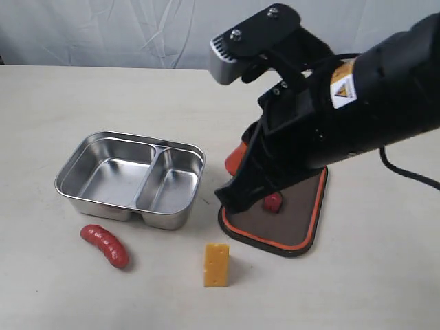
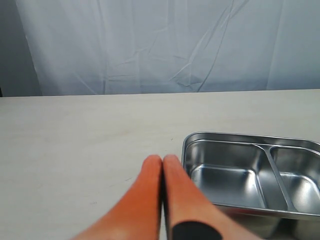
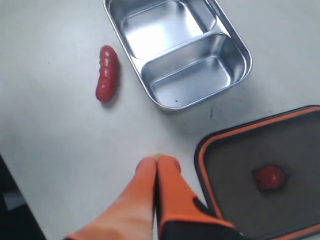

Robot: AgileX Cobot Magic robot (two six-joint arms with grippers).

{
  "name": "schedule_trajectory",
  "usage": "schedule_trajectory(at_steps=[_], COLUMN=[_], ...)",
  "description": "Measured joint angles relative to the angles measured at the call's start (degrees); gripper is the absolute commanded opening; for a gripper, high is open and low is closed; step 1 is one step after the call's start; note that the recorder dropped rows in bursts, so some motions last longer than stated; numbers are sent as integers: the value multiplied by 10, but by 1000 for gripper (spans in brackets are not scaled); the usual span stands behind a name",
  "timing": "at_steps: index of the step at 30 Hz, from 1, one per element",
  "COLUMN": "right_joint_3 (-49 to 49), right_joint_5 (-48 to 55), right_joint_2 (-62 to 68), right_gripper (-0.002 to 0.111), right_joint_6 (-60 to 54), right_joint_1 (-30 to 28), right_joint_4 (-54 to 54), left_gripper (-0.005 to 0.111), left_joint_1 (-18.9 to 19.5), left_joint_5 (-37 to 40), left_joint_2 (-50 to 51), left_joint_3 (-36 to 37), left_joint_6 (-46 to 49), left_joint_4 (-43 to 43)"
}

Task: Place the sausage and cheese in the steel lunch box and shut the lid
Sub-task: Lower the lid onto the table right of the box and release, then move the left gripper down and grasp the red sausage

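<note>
1. Pale counter (image 1: pixel 69 96) fills the frame, with a wrinkled white cloth backdrop (image 1: pixel 103 27) along the top.
2. Right arm (image 1: pixel 357 103), black, comes in from the upper right of the exterior view and hangs over the lid. Right end effector (image 3: pixel 158 162): orange fingers pressed together, gripping nothing.
3. Steel lunch box (image 1: pixel 113 172) sits left of centre in the exterior view. Both compartments are bare and the divider runs front to back.
4. Lid (image 1: pixel 295 206) lies flat, right of centre, close beside the box but apart from it. It is underside up, with the orange seal rim and red valve showing.
5. Left end effector (image 2: pixel 162 161): fingers together, nothing held, raised well above the counter.
6. Sausage (image 1: pixel 104 245) is at lower left, on the counter just in front of the box.
7. Cheese (image 1: pixel 216 265) is at lower centre, standing on end, between the sausage and the lid. A yellow sliver shows just past the right fingertips in the right wrist view.
8. Step, as judged: no food loaded yet, so the first pick is pending, likely the cheese. Next move calls for spreading the right fingers, lowering them to straddle the wedge without tipping it, closing, then carrying it to a compartment. The lid goes on last.
</note>
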Motion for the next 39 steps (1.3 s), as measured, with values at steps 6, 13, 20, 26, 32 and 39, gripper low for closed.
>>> schedule_trajectory(at_steps=[6,13,20,26,32,39], right_joint_3=[69,174,266,302,302,302], right_joint_5=[-12,-74,-138,-154,-197,-220], right_joint_2=[-82,-156,-195,-200,-201,-201], right_gripper=[-1,-1,-1,-1,-1,-1], right_joint_6=[0,0,0,0,0,0], right_joint_1=[0,0,0,0,0,0], right_joint_4=[46,104,135,145,154,165], left_gripper=[0,0,0,0,0,0], left_joint_1=[0,0,0,0,0,0], left_joint_5=[-1,-75,-138,-25,104,245], left_joint_2=[0,0,0,2,125,336], left_joint_3=[0,0,0,-54,-215,-358], left_joint_6=[0,-5,-39,-12,247,609], left_joint_4=[1,-72,-274,-307,-403,-596])
